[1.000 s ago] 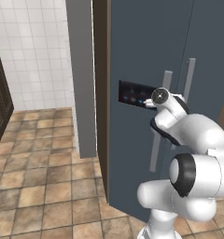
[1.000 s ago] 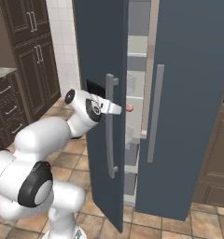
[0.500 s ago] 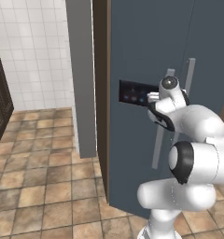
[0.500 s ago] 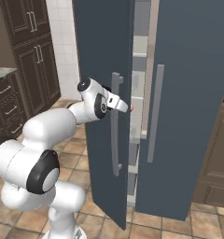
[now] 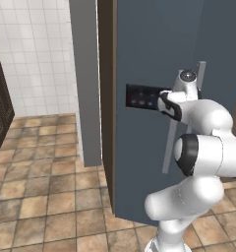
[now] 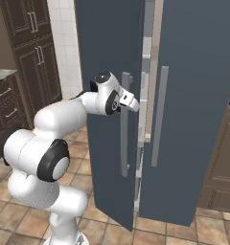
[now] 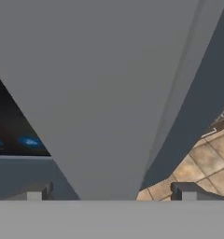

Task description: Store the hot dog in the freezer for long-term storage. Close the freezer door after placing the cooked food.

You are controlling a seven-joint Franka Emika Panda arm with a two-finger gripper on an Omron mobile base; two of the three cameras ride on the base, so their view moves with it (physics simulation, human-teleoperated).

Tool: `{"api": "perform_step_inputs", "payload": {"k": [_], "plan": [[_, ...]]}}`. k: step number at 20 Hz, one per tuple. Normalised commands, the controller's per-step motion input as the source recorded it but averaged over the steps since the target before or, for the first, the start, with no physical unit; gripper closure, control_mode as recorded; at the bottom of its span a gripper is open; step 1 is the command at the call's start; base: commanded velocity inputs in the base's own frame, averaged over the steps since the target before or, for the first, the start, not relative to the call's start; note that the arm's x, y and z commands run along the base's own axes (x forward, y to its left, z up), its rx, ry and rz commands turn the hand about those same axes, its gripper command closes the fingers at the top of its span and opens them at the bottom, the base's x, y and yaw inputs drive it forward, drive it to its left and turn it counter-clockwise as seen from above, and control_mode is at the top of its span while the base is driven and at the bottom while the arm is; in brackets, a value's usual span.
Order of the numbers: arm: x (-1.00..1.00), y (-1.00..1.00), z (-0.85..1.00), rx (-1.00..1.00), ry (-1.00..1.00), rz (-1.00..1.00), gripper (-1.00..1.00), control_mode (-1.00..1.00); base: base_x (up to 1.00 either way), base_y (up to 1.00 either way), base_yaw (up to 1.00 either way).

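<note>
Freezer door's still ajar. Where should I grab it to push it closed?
Take the freezer door by its long vertical grey bar handle, around mid-height, from the outer face. It stands off the panel, and the open gripper already straddles it, so closing there should hold.

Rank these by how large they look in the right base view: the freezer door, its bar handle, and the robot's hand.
1. The freezer door, by far the largest.
2. Its bar handle, long but thin.
3. The gripper with its hand, smallest, though it sits nearer the camera, so this is looks only.
</note>
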Motion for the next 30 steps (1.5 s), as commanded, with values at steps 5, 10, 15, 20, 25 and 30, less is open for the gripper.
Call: {"api": "perform_step_inputs", "payload": {"k": [5,10,15,20,25,30], "plan": [[0.13,-0.01,0.0,0.0,0.0,0.0,-1.0,-1.0,0.0,0.0,0.0],[0.27,0.0,0.0,-0.01,-0.01,0.0,-1.0,-1.0,0.0,0.0,0.0],[0.23,0.0,0.0,-0.02,-0.06,0.0,-1.0,-1.0,0.0,0.0,0.0],[0.26,0.0,0.0,-0.02,-0.06,0.01,-1.0,-1.0,0.0,0.0,0.0],[0.38,-0.08,0.01,0.0,0.0,0.04,-1.0,-1.0,0.0,0.0,0.0],[0.44,-0.05,0.08,0.0,0.0,0.04,-1.0,-1.0,0.0,0.0,0.0]]}}
